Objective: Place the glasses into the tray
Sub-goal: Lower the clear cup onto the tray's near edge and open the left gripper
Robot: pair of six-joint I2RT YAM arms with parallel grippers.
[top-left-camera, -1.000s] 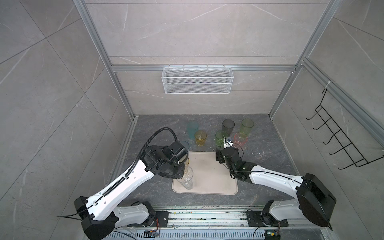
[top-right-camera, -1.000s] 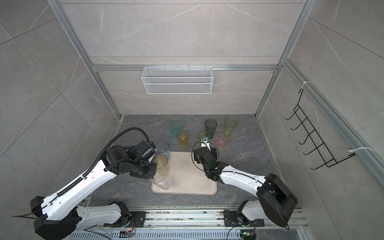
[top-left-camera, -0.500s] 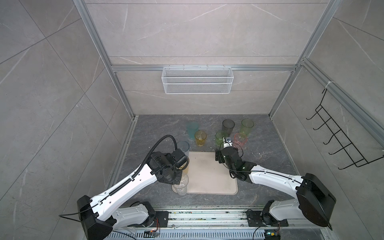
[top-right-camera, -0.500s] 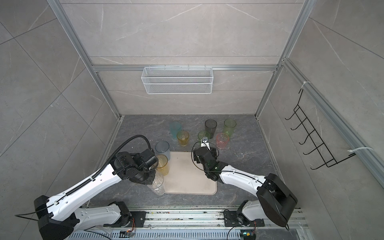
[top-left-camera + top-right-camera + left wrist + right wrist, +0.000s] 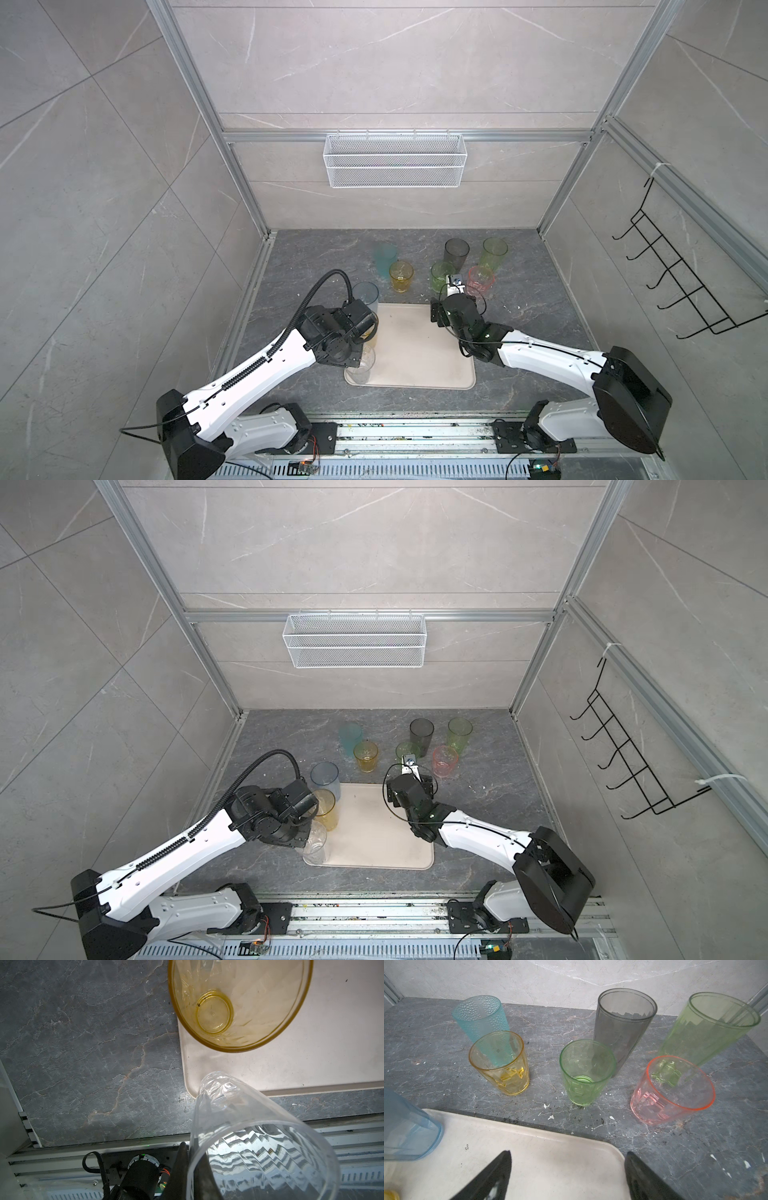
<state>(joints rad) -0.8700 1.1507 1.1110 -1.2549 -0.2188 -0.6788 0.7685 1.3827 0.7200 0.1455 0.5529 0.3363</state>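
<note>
Spread tool [image 5: 568,1153] hangs over the tray [image 5: 488,1136], facing the short green glass [image 5: 586,1072].

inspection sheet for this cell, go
surface: dark stone counter
job's things: cream tray; clear tumbler at its near-left corner; amber tumbler, blue tumbler on it; six tumblers behind, on counter
clutter: white flecks on counter
pincers: left pincer shut on clear tumbler's rim; right pincer open, empty, over tray's far-right corner
cables: black hose arches over left arm
surroundings: mesh basket on back wall, hook rack on right wall

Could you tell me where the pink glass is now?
In both top views, the pink glass stands off the tray, right of the short green glass.
</note>
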